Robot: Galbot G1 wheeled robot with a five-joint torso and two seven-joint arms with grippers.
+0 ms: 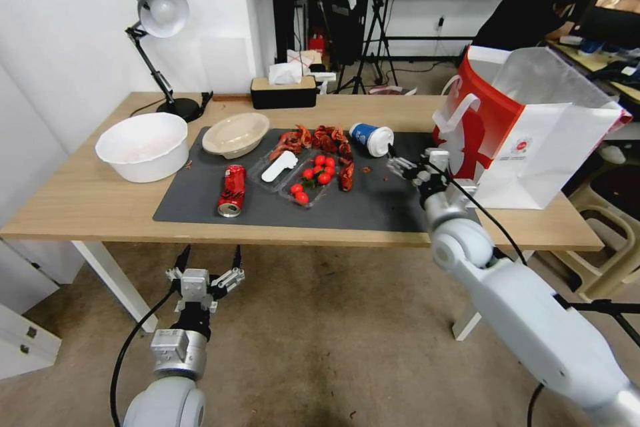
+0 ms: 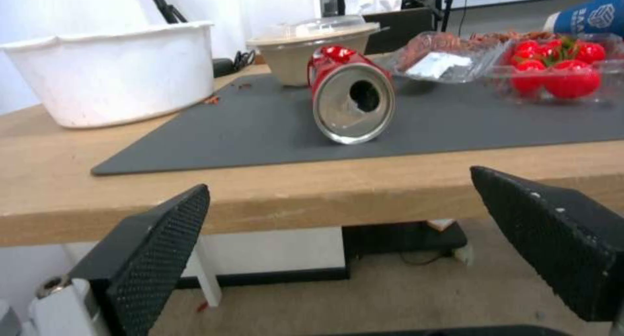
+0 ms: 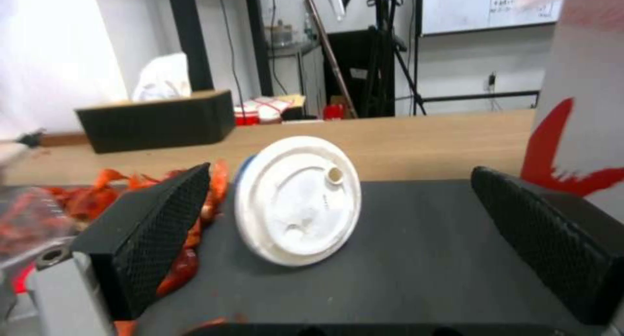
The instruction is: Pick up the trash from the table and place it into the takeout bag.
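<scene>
Over the dark mat [image 1: 373,210] near the takeout bag [image 1: 533,147], the right gripper [image 1: 399,163] hangs with fingers spread just short of the tipped blue cup [image 1: 371,139], while the left gripper [image 1: 207,265] waits, also spread, below the table [image 1: 80,200] edge facing the crushed can [image 2: 351,99].

Red can [image 1: 232,191], blue cup [image 1: 371,139] (white lid) — dark grey mat [image 1: 373,203]
</scene>
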